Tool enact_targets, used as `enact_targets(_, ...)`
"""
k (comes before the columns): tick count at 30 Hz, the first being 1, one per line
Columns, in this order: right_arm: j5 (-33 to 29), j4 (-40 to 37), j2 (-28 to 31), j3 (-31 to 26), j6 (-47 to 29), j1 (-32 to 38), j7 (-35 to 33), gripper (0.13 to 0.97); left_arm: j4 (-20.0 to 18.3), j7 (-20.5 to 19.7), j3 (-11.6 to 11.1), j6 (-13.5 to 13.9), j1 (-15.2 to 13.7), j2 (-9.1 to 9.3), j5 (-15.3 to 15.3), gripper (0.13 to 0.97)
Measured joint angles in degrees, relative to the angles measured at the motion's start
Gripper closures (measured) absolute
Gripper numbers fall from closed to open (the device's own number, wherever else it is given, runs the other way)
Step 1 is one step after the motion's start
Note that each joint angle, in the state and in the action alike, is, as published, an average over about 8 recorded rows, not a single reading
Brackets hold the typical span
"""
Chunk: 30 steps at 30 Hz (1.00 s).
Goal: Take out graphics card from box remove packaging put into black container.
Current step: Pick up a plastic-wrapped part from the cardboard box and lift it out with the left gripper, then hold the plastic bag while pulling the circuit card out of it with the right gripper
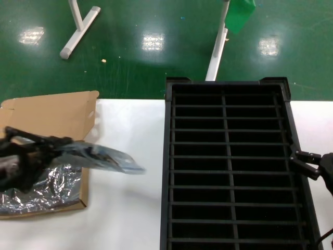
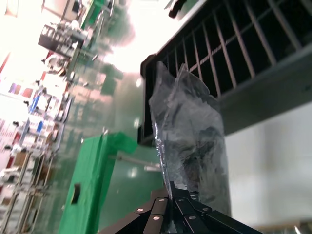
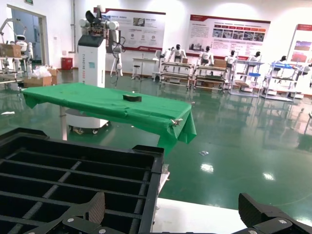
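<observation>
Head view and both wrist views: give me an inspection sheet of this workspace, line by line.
Surface: white table.
Job's things: bagged graphics card lifted over the table beside the open box; crinkled silver wrap lies in the box; black container slots look empty.
Clutter: nothing seen.
Grippers: left gripper shut on the packaging; right gripper open at the container's right edge.
Cables: a black cable at the lower right corner of the head view.
Surroundings: green floor, green-covered table, white stand legs.
</observation>
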Motion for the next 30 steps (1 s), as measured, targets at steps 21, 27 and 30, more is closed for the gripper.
enact_targets(21,5.51,0.63,-1.51,6.24,-11.39,-1.27,-4.84,0.135,-2.74,-11.79,22.04,2.15,-21.91,-3.44,7.49,0.955)
enact_targets(27,12.77,1.58,-0.73,10.40,-25.23,-2.88,-9.55,0.150,-3.32,-12.52,22.87,2.47,-23.60,-4.22,7.33,0.955)
enact_targets(30,15.75,1.16,0.84,11.15,-32.12,-3.24,-11.54,0.179,-3.83,-12.31,22.55,2.41,-23.30,-4.61,6.87,0.955)
